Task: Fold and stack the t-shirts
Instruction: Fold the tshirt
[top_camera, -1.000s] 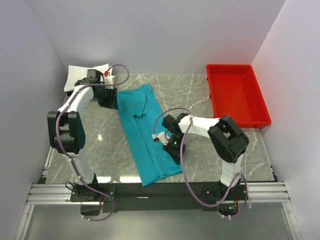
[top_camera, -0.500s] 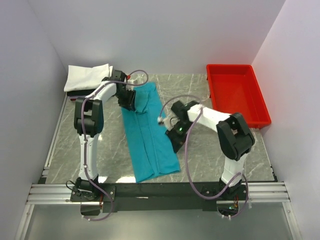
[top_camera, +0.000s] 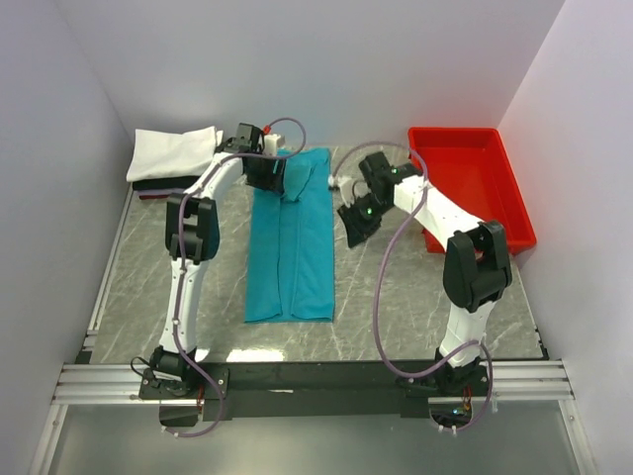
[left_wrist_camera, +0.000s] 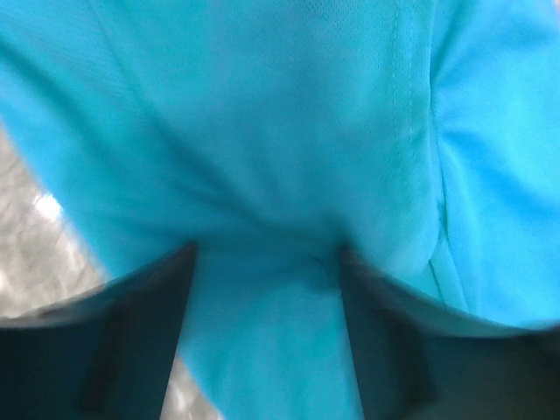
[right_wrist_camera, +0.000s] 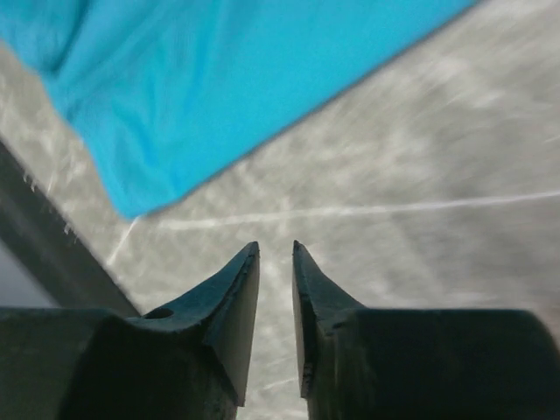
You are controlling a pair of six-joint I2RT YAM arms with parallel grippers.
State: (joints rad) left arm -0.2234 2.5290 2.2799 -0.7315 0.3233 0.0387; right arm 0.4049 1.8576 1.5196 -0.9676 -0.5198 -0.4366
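Observation:
The teal-blue t-shirt (top_camera: pixel 292 247) lies folded into a long narrow strip, running from the back of the table towards the front. My left gripper (top_camera: pixel 267 176) is at its far end. In the left wrist view the fingers stand apart, tips (left_wrist_camera: pixel 267 249) down on the teal cloth (left_wrist_camera: pixel 262 114). My right gripper (top_camera: pixel 354 226) hovers over bare table just right of the shirt, jaws nearly together (right_wrist_camera: pixel 276 245) and empty. The shirt's edge (right_wrist_camera: pixel 201 79) shows ahead of it. A folded white t-shirt (top_camera: pixel 173 151) lies at the back left on dark cloth (top_camera: pixel 148 183).
A red plastic tray (top_camera: pixel 465 188) stands at the back right, close to the right arm's elbow. White walls close in the table on three sides. A black rail runs along the near edge (top_camera: pixel 316 376).
The teal shirt has slid towards the back and swung straight. My left gripper moved right and back with its far end. My right gripper left the shirt's right edge and moved back.

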